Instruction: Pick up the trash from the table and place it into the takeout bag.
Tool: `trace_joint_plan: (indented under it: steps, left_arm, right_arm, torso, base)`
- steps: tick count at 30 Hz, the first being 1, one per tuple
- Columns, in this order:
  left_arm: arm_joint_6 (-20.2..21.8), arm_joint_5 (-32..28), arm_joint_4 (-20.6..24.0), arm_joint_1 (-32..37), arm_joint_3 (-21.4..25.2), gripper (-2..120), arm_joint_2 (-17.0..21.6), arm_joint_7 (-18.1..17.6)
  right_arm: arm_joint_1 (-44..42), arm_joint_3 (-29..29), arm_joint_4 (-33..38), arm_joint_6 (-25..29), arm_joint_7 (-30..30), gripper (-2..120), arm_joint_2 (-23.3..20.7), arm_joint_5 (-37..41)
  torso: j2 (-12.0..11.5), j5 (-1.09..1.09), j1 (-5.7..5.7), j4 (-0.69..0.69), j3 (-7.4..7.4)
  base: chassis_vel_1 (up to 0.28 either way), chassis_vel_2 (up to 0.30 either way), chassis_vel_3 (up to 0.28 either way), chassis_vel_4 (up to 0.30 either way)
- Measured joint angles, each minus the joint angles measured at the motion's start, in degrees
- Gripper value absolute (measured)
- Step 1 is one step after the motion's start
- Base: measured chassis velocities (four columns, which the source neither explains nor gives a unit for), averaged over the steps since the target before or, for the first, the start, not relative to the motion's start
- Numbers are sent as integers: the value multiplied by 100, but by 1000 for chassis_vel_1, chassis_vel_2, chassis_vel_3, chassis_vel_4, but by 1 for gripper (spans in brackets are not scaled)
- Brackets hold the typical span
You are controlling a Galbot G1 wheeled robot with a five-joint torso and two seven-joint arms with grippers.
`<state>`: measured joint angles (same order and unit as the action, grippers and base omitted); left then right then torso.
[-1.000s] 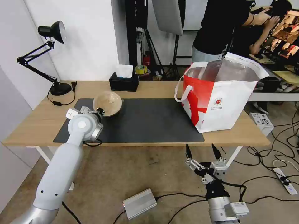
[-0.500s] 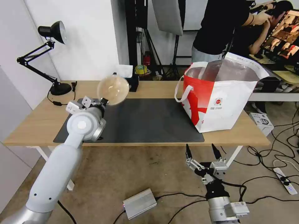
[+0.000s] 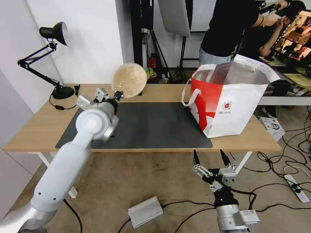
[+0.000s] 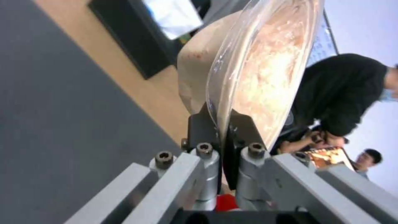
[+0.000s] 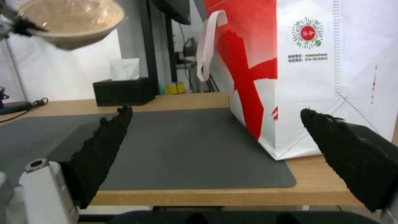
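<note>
A beige paper bowl (image 3: 129, 80), a piece of the trash, hangs in the air above the back left of the dark mat, tilted on its side. My left gripper (image 3: 116, 94) is shut on its rim; the left wrist view has the rim (image 4: 226, 93) pinched between the two fingers. The takeout bag (image 3: 231, 100) stands open on the table's right end (image 5: 315, 77), well to the right of the bowl (image 5: 70, 26). My right gripper (image 3: 210, 157) is open in front of the table's front edge, higher than the table top, its fingertips pointing level, forward over the table (image 3: 39, 126).
A black tissue box (image 5: 123, 89) sits at the back of the table behind the bowl. A black desk lamp (image 3: 53, 35) stands at the back left. Cables, a power strip (image 3: 296, 188) and a grey metal box (image 3: 145, 212) lie on the floor.
My left gripper has lifted the beige bowl off the mat and carried it up and to the right, toward the bag. The right arm has not moved.
</note>
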<state>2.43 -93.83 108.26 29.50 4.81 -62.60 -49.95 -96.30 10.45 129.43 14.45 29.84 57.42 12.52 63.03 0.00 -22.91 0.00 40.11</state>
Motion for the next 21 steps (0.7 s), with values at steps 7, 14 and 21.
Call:
trace_joint_plan:
  steps: [7, 14, 21]
  left_arm:
    - [-43, -11, -220, -545, -413, 0, -183, 7]
    - [-64, 0, -622, -1095, -898, 0, -412, 19]
    - [-77, 71, -989, -1499, -1207, 0, -649, 34]
  right_arm:
    - [0, 0, 0, 0, 0, 100, 0, 0]
    - [0, 0, 0, 0, 0, 100, 0, 0]
    - [0, 0, 0, 0, 0, 100, 0, 0]
  torso:
    - [0, 0, 0, -1, 0]
    - [0, 1, 0, -1, 0]
    - [0, 1, 0, -1, 0]
  base:
    - [0, 0, 0, 0]
    - [0, 0, 0, 0]
    - [0, 0, 0, 0]
